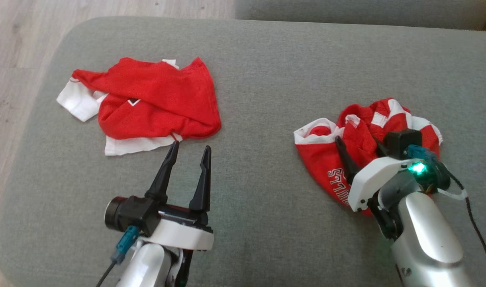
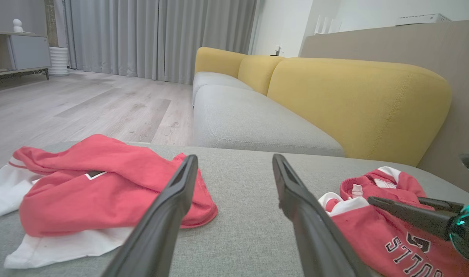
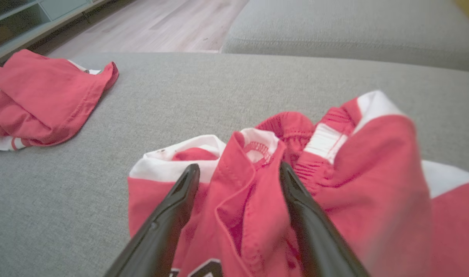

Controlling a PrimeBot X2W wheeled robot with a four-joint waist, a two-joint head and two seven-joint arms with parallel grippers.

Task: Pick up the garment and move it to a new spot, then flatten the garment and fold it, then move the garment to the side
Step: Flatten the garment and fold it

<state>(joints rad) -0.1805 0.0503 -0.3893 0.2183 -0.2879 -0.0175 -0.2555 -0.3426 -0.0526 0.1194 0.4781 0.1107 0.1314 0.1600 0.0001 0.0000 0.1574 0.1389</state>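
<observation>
Right now two red-and-white garments lie well apart on a broad grey cushion, with bare fabric between them and nothing else on it.

The crumpled garment sits bunched towards the robot's right. It has white trim and a gathered red waistband showing on top. White block letters with a dark outline run along its near edge. They are upside down from where the cameras look, and I cannot read the whole word.

The right gripper is down over this heap with its two dark fingers spread wide. A raised fold of red cloth stands between them, not pinched. A green light glows on that wrist.

The second garment lies flatter near the cushion's left end. It is red on top, with white cloth poking out below and at one side. I see a small white-edged mark on it, too small to read.

The left gripper hovers just short of its near edge, fingers equally wide and holding nothing.

Beyond the cushion there is a grey sofa seat backed by three yellow cushions. Pale wooden floor runs off to the left. Long grey curtains hang at the far wall, beside a low cabinet and a white ribbed cylinder.
</observation>
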